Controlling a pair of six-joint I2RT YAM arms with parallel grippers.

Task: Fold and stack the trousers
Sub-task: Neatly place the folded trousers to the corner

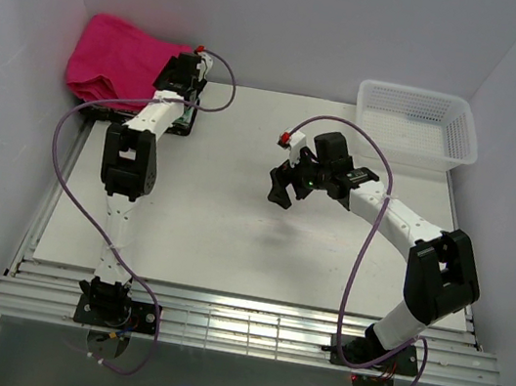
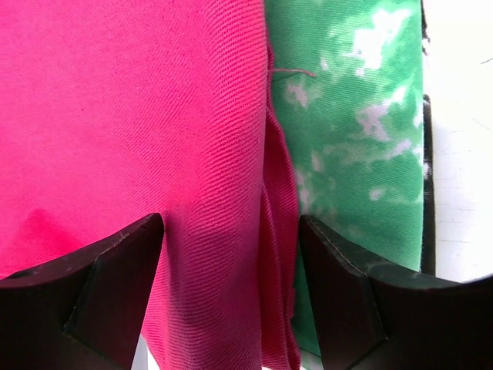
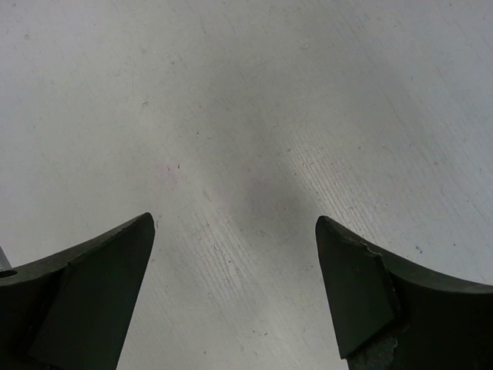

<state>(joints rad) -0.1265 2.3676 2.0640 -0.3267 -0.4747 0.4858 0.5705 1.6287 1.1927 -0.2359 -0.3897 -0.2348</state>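
One pair of trousers (image 1: 121,61), apparently folded; left gripper (image 2: 231,223), right gripper (image 3: 235,223) both wide.

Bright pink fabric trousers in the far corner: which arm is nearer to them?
Left. The left gripper hangs open directly over the magenta-pink soft fabric trousers, beside the green-and-white mottled cloth. The right gripper is open above the white table, well away from them.

Left arm (image 1: 152,116) stretched far, left fingers (image 2: 85,301) apart; right arm (image 1: 394,222) bent, right fingers (image 3: 85,308) apart.

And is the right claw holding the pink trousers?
No, the right gripper is open over bare table; the trousers lie far left.
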